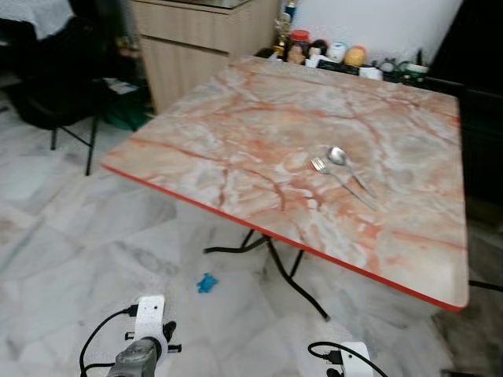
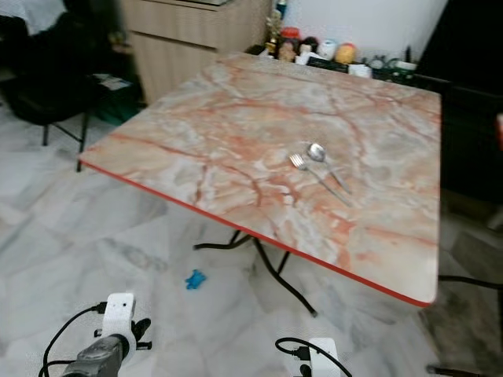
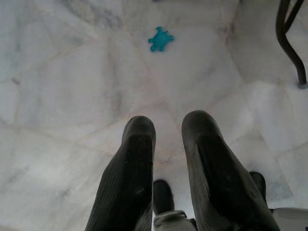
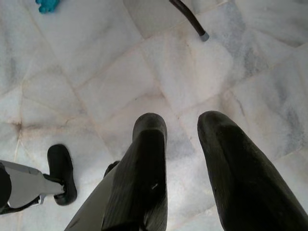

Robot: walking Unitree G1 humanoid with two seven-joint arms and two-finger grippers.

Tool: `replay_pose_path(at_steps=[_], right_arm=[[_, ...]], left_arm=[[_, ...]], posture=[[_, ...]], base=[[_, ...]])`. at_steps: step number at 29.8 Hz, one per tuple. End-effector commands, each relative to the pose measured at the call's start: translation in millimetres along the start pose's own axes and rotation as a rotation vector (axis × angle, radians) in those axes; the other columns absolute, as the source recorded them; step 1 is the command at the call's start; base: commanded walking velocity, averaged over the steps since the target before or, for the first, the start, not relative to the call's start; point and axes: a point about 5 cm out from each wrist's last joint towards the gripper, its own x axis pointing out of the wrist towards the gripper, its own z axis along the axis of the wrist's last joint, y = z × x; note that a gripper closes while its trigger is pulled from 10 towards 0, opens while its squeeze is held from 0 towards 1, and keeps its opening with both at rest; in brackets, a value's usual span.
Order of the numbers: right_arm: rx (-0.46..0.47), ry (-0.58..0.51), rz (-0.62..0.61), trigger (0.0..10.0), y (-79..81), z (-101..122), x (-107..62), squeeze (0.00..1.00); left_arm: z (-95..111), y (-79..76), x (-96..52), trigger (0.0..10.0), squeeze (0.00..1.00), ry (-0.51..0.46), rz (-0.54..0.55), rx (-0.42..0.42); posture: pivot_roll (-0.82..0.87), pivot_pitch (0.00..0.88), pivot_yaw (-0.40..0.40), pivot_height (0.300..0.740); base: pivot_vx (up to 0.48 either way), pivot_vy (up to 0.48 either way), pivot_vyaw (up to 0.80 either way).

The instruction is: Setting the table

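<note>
Spoon (image 1: 339, 158): lies flat on the tabletop, in the half toward the robot's right, well in from the near red edge; its bowl is at the far end and its handle runs back toward the robot and slightly rightward.
Fork (image 1: 322, 166): lies just beside the spoon on the spoon's left, tines at the far end, handle slanting the same way; the two handles lie apart, with a small gap between their near ends.
Long axis: both pieces run from far-left to near-right, so the handle ends are the ends closest to the robot.
Tabletop (image 1: 236, 133): square, pink-and-cream marble pattern with a red rim, on black folding legs; it is seen corner-on.
Left claw (image 3: 168, 130): hangs low over the white marble floor, the two black fingers a little apart, holding nothing.
Right claw (image 4: 183, 132): also low over the floor, fingers a little apart and empty.
Key relation: the cutlery lies ahead of and above both claws, well apart from them; it sits on the robot's right side, so the right arm is judged the nearer one.
Further out: a small blue object (image 1: 207, 283) on the floor under the near table edge; jars and bottles (image 1: 314, 49) along the far edge; a wooden cabinet (image 1: 196, 39) beyond.
</note>
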Motion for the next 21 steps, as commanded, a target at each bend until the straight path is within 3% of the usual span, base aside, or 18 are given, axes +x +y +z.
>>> replay_pose_path(at_steps=[1,5,14,21], right_arm=[[0.009,0.004,-0.005,10.0,-0.6,0,0.0,0.00],[0.008,0.005,-0.006,10.0,-0.9,0,0.0,0.00],[0.009,0.006,-0.007,10.0,-0.3,-1,0.0,0.00],[0.013,0.006,-0.008,10.0,0.4,-1,0.0,0.00]], left_arm=[[-5,2.2,-1.0,10.0,0.00,0.027,-0.004,0.025],[-1,0.4,0.0,10.0,0.00,0.021,-0.017,0.075],[-12,6.0,-2.7,10.0,0.00,0.054,0.013,0.005],[-36,31.7,-12.2,10.0,0.00,0.134,0.097,0.036]], posture=[[0.14,0.000,-0.021,0.740],[0.14,0.000,-0.021,0.740],[0.13,0.000,-0.016,0.740],[0.13,0.000,-0.010,0.740]], base=[[0.000,0.000,-0.75],[0.000,0.000,-0.75],[0.000,0.000,-0.74],[0.000,0.000,-0.74]])
